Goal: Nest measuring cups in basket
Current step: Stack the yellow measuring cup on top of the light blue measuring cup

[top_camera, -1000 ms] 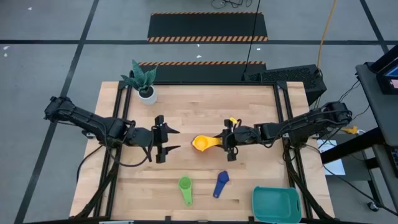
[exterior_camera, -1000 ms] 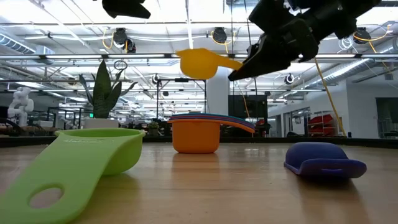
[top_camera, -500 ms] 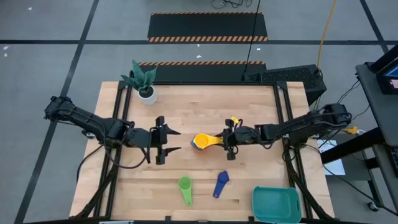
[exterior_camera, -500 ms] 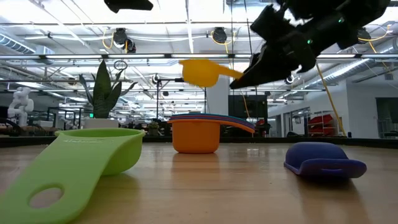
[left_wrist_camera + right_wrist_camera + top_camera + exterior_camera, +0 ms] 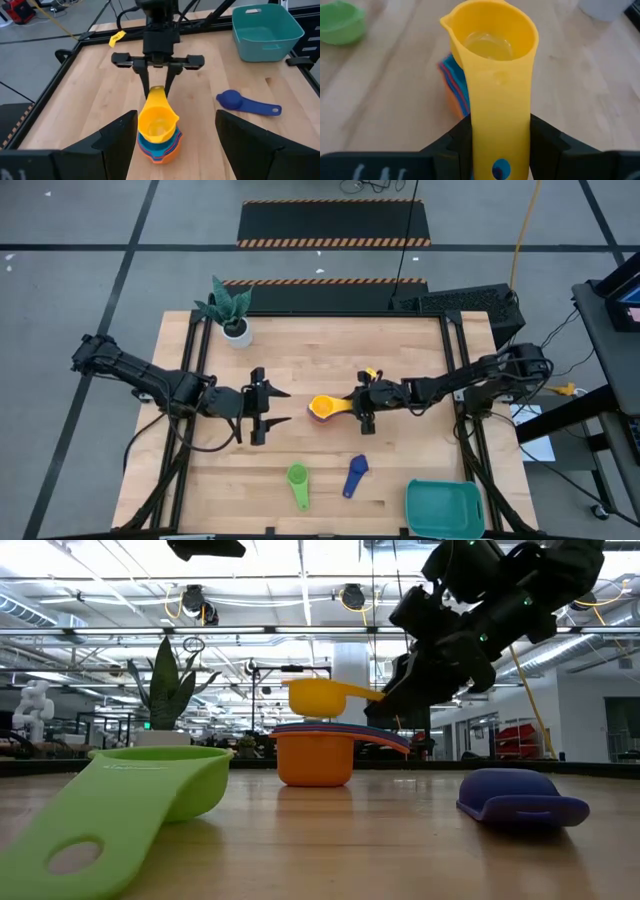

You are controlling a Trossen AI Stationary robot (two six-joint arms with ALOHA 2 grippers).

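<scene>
Right claw [image 5: 352, 403] at worktop [image 5: 320, 340] centre, gripping the yellow cup [image 5: 322, 407] by its handle above a stack of cups. Left claw [image 5: 275, 407] just beside, fingers apart, empty. Green cup [image 5: 298, 485] and dark blue cup [image 5: 355, 475] nearer the front. Teal basket [image 5: 444, 508] at front right corner. Potted plant [image 5: 230, 312] back left.

A: How many cups sit in the stack [image 5: 159, 146] under the yellow cup [image 5: 157, 120]?
B: Cannot tell; only thin rims show.
A: The green cup [image 5: 339, 22] beyond the stack?
B: Blurred, its handle cut off.
</scene>
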